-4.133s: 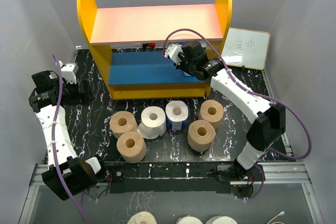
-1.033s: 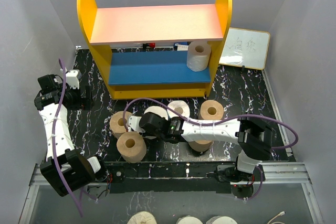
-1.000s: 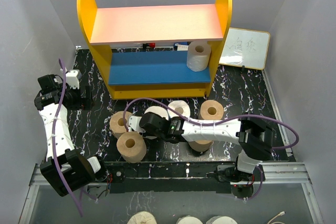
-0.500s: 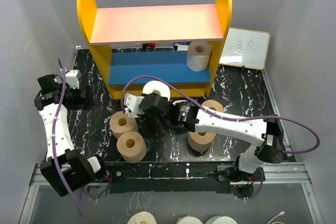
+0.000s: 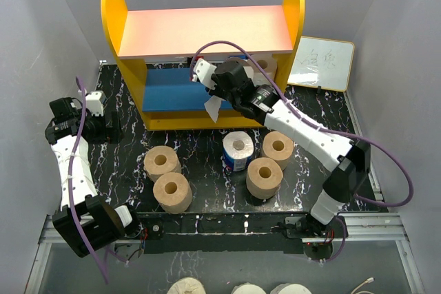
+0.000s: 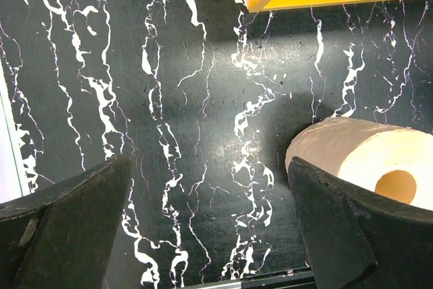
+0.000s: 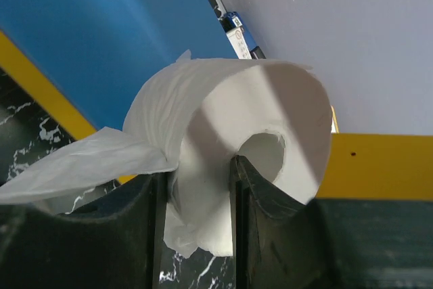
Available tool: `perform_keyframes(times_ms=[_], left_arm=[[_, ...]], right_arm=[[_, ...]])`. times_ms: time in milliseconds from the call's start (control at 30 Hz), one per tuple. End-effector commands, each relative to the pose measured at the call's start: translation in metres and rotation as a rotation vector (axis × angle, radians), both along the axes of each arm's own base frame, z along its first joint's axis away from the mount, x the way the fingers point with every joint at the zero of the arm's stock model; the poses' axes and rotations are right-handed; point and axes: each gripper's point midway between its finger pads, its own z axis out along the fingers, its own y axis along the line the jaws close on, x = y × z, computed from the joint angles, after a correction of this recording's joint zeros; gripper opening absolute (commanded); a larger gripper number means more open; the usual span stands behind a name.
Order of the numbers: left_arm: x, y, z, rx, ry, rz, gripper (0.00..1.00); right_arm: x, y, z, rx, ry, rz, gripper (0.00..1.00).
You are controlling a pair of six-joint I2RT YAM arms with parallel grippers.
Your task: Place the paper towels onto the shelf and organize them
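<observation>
Holding one white roll in my right fingers, I have it up in the air at the front of the shelf, just by its blue board. The right fingers are clenched on the soft wall of the roll, right next to its hole. A loose sheet hangs down from it.

The hole mostly looks back at the wrist camera, so I think the roll's long way runs along the fingers. The blue board lies ahead, past the roll. The other white roll stands on the board to the right.

The top view hides my roll under the wrist. Only the wrist view shows the grip.

My left fingers are spread wide with nothing in them. They hang over the desk near a tan roll, so the right arm is nearer.
</observation>
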Motion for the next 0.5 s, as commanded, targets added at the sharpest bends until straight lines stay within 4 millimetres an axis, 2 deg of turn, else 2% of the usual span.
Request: perform_keyframes(times_ms=[0,100,133,267,367,400,467], left_arm=[[0.004,-0.004,0.003,-0.018,-0.019,-0.013,0.99],[0.004,-0.004,0.002,-0.013,-0.020,-0.013,0.99],[0.004,-0.004,0.001,-0.011,-0.019,-0.015,0.99],[0.004,-0.001,-0.002,0.004,-0.017,-0.015,0.99],[0.004,0.000,-0.005,0.008,-0.012,-0.014,0.99],[0.004,0.000,-0.006,0.007,-0.009,-0.015,0.99],[0.004,0.000,-0.008,0.005,-0.005,-0.015,0.99]], right_arm=[[0.036,0.018,0.038,0.131,-0.089,0.029,0.00],[0.046,0.028,0.034,0.145,-0.078,0.035,0.00],[0.050,0.031,0.027,0.135,-0.069,0.034,0.00],[0.060,0.032,0.016,0.109,-0.066,0.014,0.00],[0.068,0.029,0.015,0.114,-0.080,-0.011,0.00],[0.069,0.028,0.016,0.114,-0.084,-0.020,0.02],[0.071,0.025,0.020,0.123,-0.098,-0.042,0.29]])
